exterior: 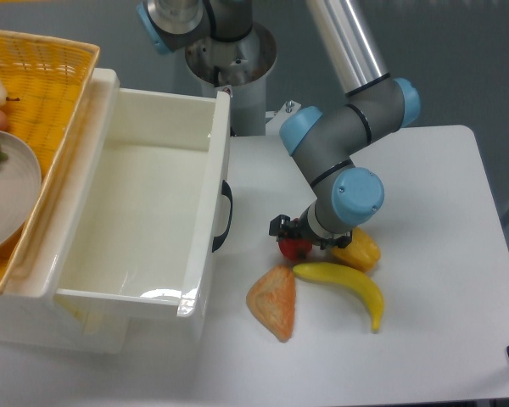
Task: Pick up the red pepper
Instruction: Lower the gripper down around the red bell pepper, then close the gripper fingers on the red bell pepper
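Observation:
The red pepper [294, 248] is small and glossy and sits on the white table just left of the yellow pepper [358, 248]. My gripper [300, 237] is down over the red pepper, with one black finger [277, 226] at the pepper's left side. The other finger shows to the right, by the yellow pepper. The jaws still look spread wider than the pepper, and it rests on the table.
A yellow banana [343, 284] lies just in front of the peppers, and an orange triangular piece [273, 302] sits to its left. A large white bin [216, 182] with a black handle stands close on the left. To its left is a yellow basket [59, 68].

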Available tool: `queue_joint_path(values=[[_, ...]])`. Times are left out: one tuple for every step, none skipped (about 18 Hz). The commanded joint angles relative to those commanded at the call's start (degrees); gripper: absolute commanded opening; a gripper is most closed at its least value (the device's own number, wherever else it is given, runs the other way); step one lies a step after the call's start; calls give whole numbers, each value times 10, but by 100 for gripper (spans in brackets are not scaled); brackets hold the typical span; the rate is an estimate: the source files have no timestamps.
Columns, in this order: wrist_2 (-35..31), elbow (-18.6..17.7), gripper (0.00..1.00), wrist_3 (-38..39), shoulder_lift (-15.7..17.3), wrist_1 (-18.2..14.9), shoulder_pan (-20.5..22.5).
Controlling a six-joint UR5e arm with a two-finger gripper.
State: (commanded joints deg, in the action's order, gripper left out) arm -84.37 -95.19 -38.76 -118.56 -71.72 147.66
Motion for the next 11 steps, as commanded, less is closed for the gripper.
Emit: queue_joint_path(values=[[1,0,100,0,-1,0,0],[1,0,100,0,-1,0,0],[1,0,100,0,-1,0,0],[1,0,100,0,-2,0,0],[1,0,100,0,-3,0,0],[1,0,100,0,-3,0,0],[1,0,100,2,-4,0,0],[1,0,100,8,-4,0,0],[1,0,100,12,-4,0,-1],[1,0,100,12,-4,0,-1],[1,0,100,12,-4,0,-1]])
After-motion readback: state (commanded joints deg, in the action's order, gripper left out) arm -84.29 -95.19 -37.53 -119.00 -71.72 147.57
